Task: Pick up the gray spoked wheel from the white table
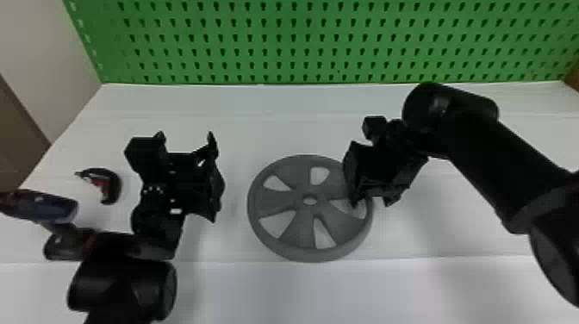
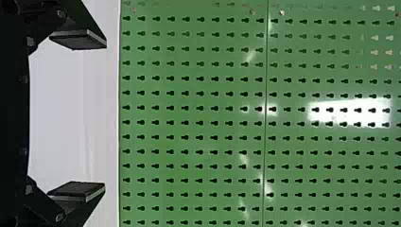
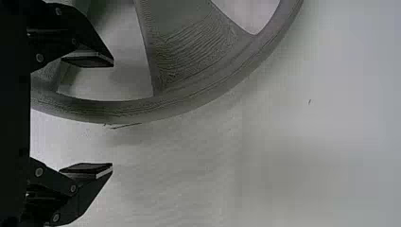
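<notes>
Head view: no lettering, number or sign is legible; the small pale marks on the blue object (image 1: 58,210) and on the black left arm (image 1: 157,215) cannot be read. Left and right wrist views: likewise, no readable text.

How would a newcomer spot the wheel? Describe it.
Green pegboard, white table in front of it. Lying flat mid-table, partly hidden by the right gripper: gray wheel, broad spokes, small center hole. It's big and round; the curved item at left is small, dark with red.
</notes>
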Controlling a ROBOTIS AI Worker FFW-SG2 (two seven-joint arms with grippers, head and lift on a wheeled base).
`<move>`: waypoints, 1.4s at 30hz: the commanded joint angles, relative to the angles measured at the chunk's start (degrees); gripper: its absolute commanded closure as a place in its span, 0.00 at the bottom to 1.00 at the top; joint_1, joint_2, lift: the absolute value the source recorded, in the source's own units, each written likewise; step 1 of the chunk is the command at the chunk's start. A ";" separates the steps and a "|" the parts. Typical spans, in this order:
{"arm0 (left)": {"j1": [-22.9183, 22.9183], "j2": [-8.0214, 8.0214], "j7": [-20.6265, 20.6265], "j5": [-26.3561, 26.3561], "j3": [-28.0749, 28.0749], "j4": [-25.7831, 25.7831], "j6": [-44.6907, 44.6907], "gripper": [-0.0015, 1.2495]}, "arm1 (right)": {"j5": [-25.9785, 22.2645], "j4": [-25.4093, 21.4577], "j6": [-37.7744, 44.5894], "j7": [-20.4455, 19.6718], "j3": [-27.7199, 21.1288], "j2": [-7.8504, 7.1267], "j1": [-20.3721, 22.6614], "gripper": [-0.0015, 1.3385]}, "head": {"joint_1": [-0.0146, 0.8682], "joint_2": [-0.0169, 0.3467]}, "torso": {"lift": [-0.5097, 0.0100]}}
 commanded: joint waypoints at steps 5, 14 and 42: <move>0.00 0.00 0.01 0.00 -0.01 0.00 0.01 0.17 | 0.00 0.00 0.67 0.00 1.30 -0.16 -0.25 0.36 | 0.89 0.17 | 0.79; 0.00 0.00 0.01 0.00 -0.01 0.00 0.10 0.17 | -0.09 0.00 1.46 0.00 1.39 -0.16 -0.43 0.36 | 0.89 0.17 | 0.79; -0.09 0.00 0.01 -0.17 -0.10 0.00 0.27 0.17 | -0.17 0.00 2.08 0.00 3.85 0.10 -1.22 0.75 | 0.89 0.17 | 0.79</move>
